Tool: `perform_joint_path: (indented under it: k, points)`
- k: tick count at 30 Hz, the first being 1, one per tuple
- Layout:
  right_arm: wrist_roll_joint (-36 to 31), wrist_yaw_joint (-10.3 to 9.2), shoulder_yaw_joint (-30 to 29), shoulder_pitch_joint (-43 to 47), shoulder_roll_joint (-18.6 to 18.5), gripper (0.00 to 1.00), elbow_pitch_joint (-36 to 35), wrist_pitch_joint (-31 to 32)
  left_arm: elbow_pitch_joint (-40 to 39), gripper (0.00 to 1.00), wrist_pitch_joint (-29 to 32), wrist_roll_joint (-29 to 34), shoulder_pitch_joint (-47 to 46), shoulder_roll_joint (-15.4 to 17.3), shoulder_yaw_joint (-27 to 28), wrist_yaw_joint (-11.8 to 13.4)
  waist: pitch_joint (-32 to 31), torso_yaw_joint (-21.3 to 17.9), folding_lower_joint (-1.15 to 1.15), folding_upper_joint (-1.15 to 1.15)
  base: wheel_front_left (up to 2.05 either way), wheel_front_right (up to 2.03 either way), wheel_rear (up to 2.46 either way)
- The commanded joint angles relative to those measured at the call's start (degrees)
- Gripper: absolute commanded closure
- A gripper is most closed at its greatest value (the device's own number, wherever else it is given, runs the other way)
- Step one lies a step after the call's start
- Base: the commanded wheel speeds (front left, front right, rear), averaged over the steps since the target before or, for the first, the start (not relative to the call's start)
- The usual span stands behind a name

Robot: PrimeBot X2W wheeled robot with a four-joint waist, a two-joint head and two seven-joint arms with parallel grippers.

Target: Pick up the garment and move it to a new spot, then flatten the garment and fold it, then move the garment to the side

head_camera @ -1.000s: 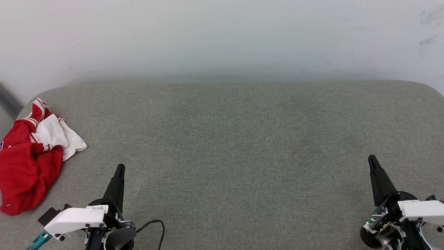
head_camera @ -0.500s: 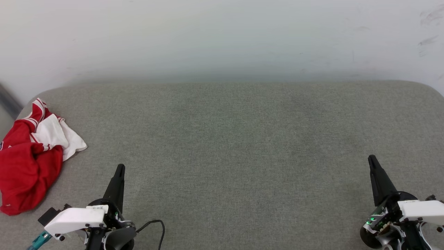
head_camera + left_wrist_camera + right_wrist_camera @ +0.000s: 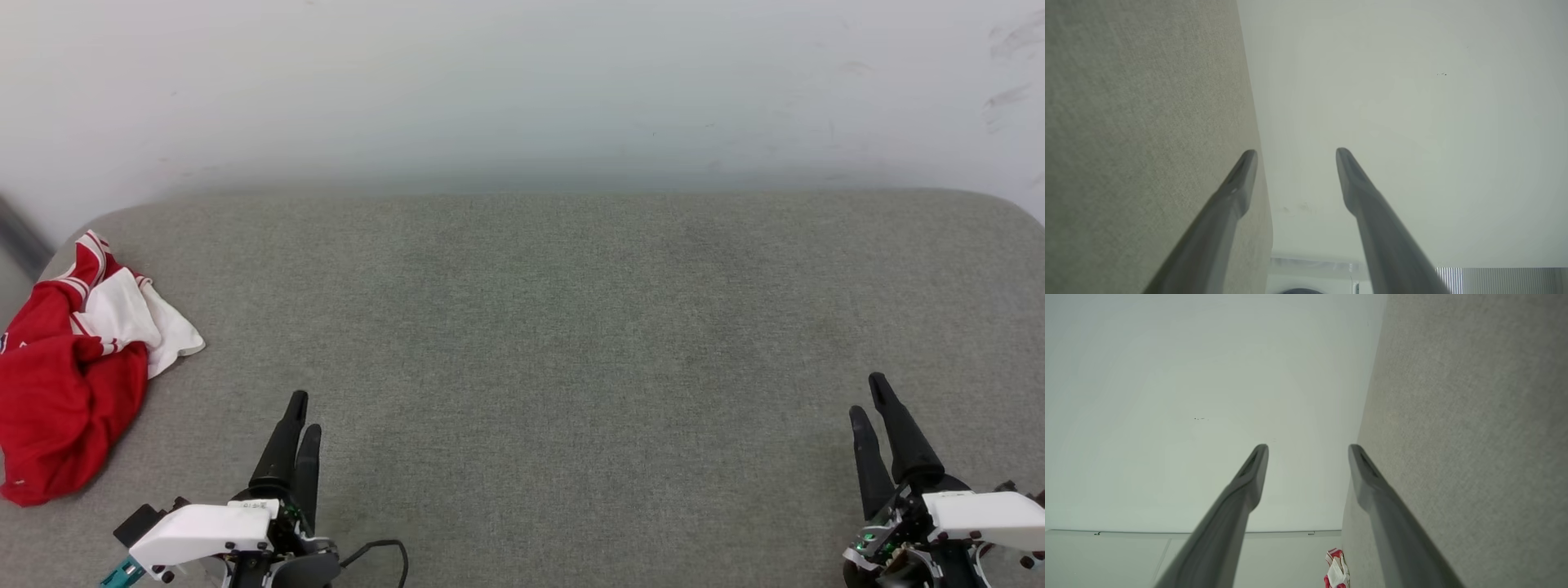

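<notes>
**tomk:** ok so where's the garment (image 3: pixel 73 384) sitting right now?

**rigwatcher:** crumpled in a heap at the left edge of the grey fabric-covered table (image 3: pixel 571 327), running up toward the far left corner. The red body is bunched on the near side. A white sleeve with red-and-white striped trim is flopped out toward the far side. Can't tell if any of it hangs over the edge.

**tomk:** anything touching it?

**rigwatcher:** nope. The left gripper (image 3: pixel 306 412) is by the near edge, off to the right of the heap with bare fabric between them. Its two dark fingers point toward the far edge. In the left wrist view there's a clear gap between the tips, so it's spread wide and empty.

**tomk:** and the other one?

**rigwatcher:** the right gripper (image 3: pixel 867 394) is way over by the near right corner, well apart from the garment. Same deal, fingers parted wide, holding zilch. The right wrist view catches a small bit of the red and white cloth at the bottom between its fingers, far off along the table. There's a plain pale wall (image 3: pixel 522 82) behind the far edge, and a black cable (image 3: pixel 384 551) loops just beside the left wrist.
</notes>
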Motion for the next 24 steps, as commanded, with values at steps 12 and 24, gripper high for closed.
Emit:
perform_joint_path:
  k: [12, 24]
  points:
    - [-8.0, 0.00, 1.6, -0.5, -0.4, 0.00, -3.3, -3.8, -2.5, 0.00, -4.0, 8.3, -2.0, 0.6, -4.1, -0.1, 0.0, 0.0, 0.00, 0.00, 0.00, 0.00, 0.00]
    - [-22.6, 0.00, 2.9, -0.2, -0.5, 0.00, -5.0, -6.4, -2.5, 0.00, -6.6, 22.1, -2.2, 0.2, -4.0, -0.1, -0.1, 0.0, 0.00, 0.00, 0.00, 0.00, 0.00]
